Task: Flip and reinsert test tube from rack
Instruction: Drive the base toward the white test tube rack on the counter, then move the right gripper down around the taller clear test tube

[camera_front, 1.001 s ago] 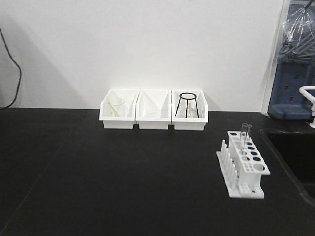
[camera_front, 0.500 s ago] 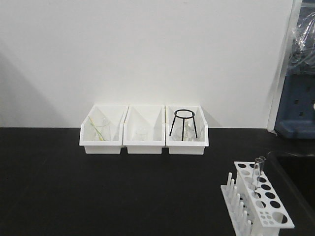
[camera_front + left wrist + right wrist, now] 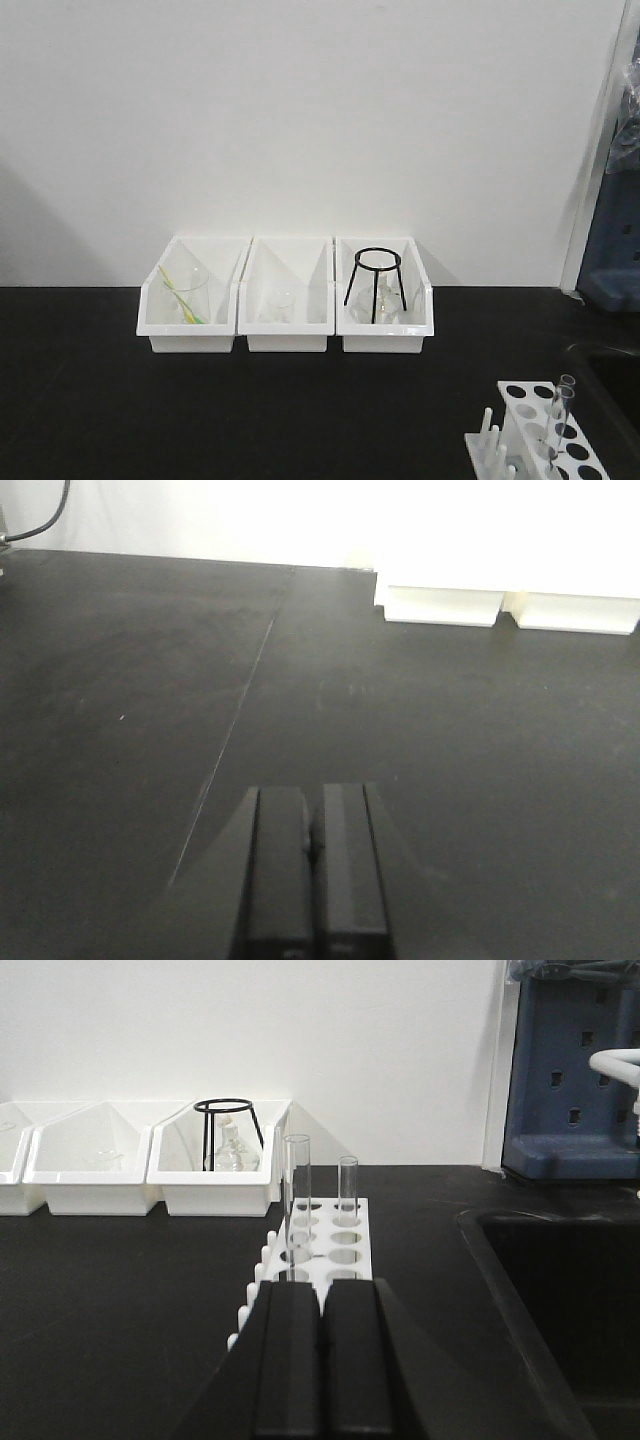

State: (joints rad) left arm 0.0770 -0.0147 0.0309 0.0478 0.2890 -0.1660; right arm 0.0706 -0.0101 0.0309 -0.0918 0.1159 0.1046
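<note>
The white rack (image 3: 540, 400) stands on the black table at the bottom right of the front view, partly cut off by the frame edge. Two clear test tubes stand upright in its holes. In the right wrist view the nearer, taller-looking test tube (image 3: 297, 1200) is just ahead of my right gripper (image 3: 322, 1285), with a second tube (image 3: 347, 1188) behind it in the rack (image 3: 345, 1232). The right gripper is shut and holds nothing, a short way before the rack. My left gripper (image 3: 315, 792) is shut and empty over bare table.
Three white open-front bins (image 3: 287, 335) line the back wall; the right one holds a black tripod stand (image 3: 375, 283) and glassware. A dark sink (image 3: 560, 1290) lies right of the rack, with a blue unit (image 3: 570, 1070) behind it. A cable (image 3: 40, 520) hangs far left.
The front view has shifted: bins and rack sit lower in the frame and the rack has slid to the bottom right corner. Nothing on the table appears moved.
</note>
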